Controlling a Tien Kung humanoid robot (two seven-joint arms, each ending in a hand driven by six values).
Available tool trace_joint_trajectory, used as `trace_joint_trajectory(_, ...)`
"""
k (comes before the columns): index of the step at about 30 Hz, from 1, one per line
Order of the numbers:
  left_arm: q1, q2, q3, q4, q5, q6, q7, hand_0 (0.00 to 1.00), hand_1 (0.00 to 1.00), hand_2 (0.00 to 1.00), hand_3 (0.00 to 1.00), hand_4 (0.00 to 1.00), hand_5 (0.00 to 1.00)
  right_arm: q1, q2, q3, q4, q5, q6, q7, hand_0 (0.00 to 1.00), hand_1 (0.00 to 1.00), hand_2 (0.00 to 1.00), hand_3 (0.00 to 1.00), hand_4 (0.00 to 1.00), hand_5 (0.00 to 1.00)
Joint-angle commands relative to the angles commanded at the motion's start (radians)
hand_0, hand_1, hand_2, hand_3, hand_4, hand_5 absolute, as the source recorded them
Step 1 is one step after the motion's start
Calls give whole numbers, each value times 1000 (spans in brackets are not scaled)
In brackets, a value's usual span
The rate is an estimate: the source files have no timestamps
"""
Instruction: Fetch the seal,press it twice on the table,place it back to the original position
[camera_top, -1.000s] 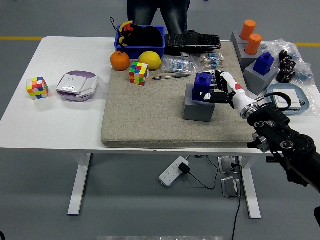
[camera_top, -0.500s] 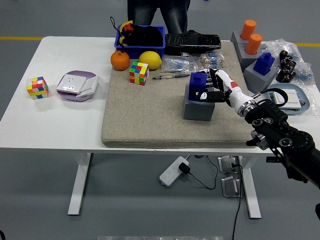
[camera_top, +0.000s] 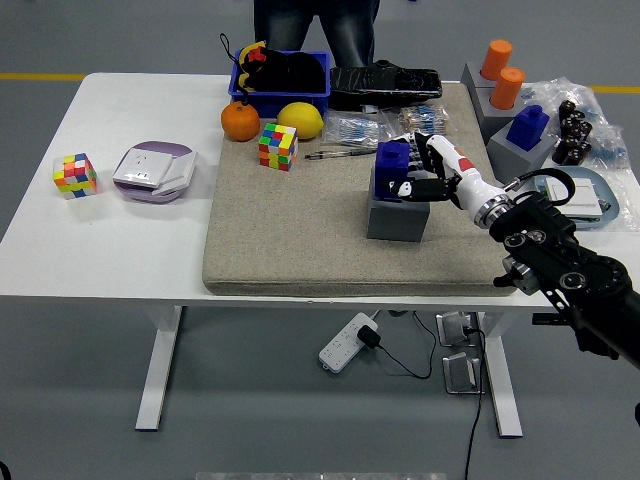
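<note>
White desk (camera_top: 110, 240) at the far left carries a small multicoloured puzzle cube (camera_top: 75, 174), and just right of it a lilac and white box-shaped device (camera_top: 153, 172). A beige felt mat (camera_top: 300, 235) covers the desk's middle. Along the mat's far edge lie an orange (camera_top: 240, 121), a second multicoloured cube (camera_top: 277, 146), a yellow lemon (camera_top: 300, 119), and behind these a blue plastic bin (camera_top: 281, 77) holding dark items. A person in dark trousers (camera_top: 315, 25) stands at the far side. Farther right on the mat stands a grey block holder (camera_top: 397, 215), and the blue seal (camera_top: 392, 171) sits on top of it, apparently in its seat. The right hand (camera_top: 432, 172), white with black joints, has its fingers curled around the seal's right side, gripping it. Beyond it, two orange cylinders (camera_top: 502, 72) and another blue stamp (camera_top: 527, 127) rest on grey stands.
</note>
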Motion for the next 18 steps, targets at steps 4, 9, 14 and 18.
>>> trace_joint_trajectory(4,-2,1,2,0,0,1,-1,822,788,752,813,714,349,9,-6,-15,-3,-1,10,-2,563,376,371,381,637,2)
trace_joint_trajectory(9,-6,2,5,-1,0,1,-1,822,788,752,813,715,349,24,-15,-32,-7,-10,20,-4,570,383,376,383,632,2)
trace_joint_trajectory(14,-9,4,9,-1,0,1,-2,822,788,752,814,715,350,36,-17,-46,-14,-15,20,0,572,387,378,385,633,2)
trace_joint_trajectory(18,-11,5,12,-1,0,0,-2,822,789,752,813,716,350,43,-17,-52,-18,-23,19,3,574,394,382,388,631,2)
